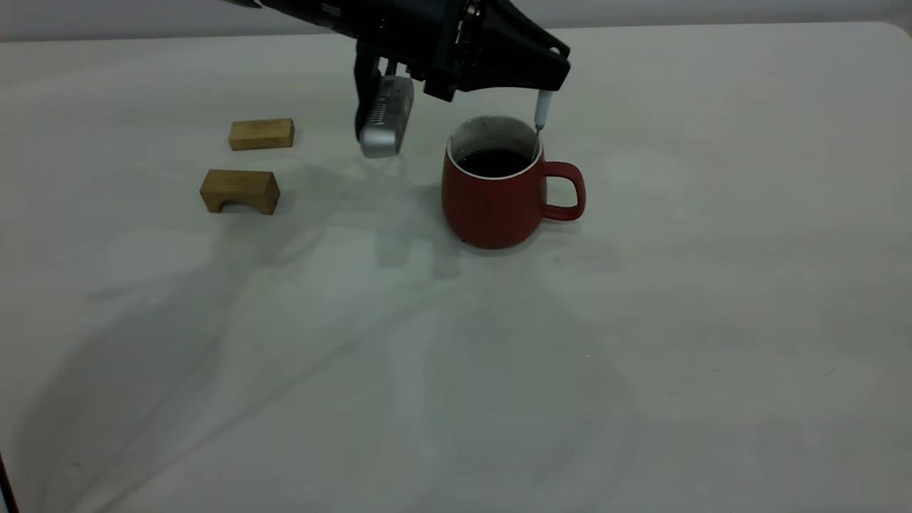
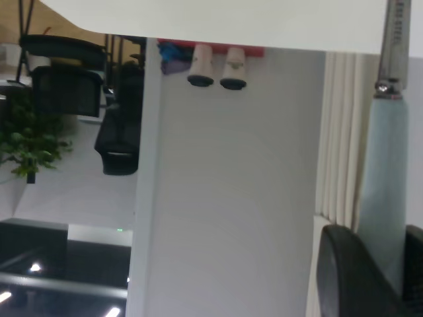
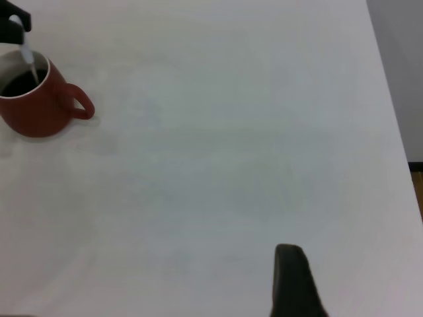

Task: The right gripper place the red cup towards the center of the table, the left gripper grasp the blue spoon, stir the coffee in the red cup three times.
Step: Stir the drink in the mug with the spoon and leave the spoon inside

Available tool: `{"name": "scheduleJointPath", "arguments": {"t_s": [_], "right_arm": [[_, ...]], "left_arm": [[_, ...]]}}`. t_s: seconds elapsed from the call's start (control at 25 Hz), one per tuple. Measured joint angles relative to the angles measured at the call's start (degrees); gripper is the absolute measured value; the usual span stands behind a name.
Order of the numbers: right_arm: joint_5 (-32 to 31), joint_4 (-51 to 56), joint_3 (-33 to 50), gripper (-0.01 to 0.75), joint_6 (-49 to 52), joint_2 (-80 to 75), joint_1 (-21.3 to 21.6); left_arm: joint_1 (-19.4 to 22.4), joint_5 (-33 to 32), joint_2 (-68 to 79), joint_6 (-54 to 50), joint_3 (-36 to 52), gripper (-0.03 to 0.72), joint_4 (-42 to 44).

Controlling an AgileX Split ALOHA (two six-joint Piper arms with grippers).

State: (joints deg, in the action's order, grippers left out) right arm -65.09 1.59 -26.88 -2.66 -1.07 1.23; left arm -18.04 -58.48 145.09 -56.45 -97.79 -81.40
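I've got the left gripper [image 1: 545, 89] above the red cup [image 1: 499, 196], clamped on the blue spoon [image 1: 542, 114]; spoon hangs near upright, handle pinched at the fingertips, neck going down inside the rim on the handle side, bowl down in the coffee [image 1: 493, 162]; cup sits upright on the table [image 1: 641, 320], roughly mid-table toward the far side, loop handle pointing to exterior-view right; two tan wooden blocks [image 1: 249, 164] lie well apart from the cup on the left side; left wrist view shows the pale spoon handle [image 2: 386, 178] running between the dark fingers [image 2: 350, 277], room behind; right gripper off to the side, only one dark finger [image 3: 294, 284] showing in its own wrist view over bare table, well apart from the cup [image 3: 36, 99]; it's spread open.
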Motion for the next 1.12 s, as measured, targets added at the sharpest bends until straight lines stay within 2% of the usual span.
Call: {"name": "scheduleJointPath", "arguments": {"t_s": [0.16, 0.52, 0.6, 0.8, 0.88, 1.0, 1.12], "right_arm": [[0.0, 0.0, 0.0, 0.511, 0.0, 0.0, 0.0], [0.0, 0.0, 0.0, 0.511, 0.0, 0.0, 0.0], [0.0, 0.0, 0.0, 0.511, 0.0, 0.0, 0.0], [0.0, 0.0, 0.0, 0.511, 0.0, 0.0, 0.0], [0.0, 0.0, 0.0, 0.511, 0.0, 0.0, 0.0], [0.0, 0.0, 0.0, 0.511, 0.0, 0.0, 0.0], [0.0, 0.05, 0.0, 0.511, 0.0, 0.0, 0.0]], "left_arm": [[1.41, 0.99, 0.0, -0.85, 0.0, 0.181, 5.95], [1.87, 1.17, -0.06, 0.37, 0.0, 0.199, 6.39], [1.87, 0.61, -0.06, 0.59, 0.0, 0.248, 6.87], [1.87, -2.62, -0.01, 0.63, -0.92, 0.473, 8.06], [1.87, -4.26, -0.01, 0.63, -2.28, 0.535, 8.96], [1.87, -6.84, -0.01, 0.63, -5.11, 0.578, 11.48], [1.87, -8.26, -0.01, 0.63, -9.26, 0.573, 17.18]]}}
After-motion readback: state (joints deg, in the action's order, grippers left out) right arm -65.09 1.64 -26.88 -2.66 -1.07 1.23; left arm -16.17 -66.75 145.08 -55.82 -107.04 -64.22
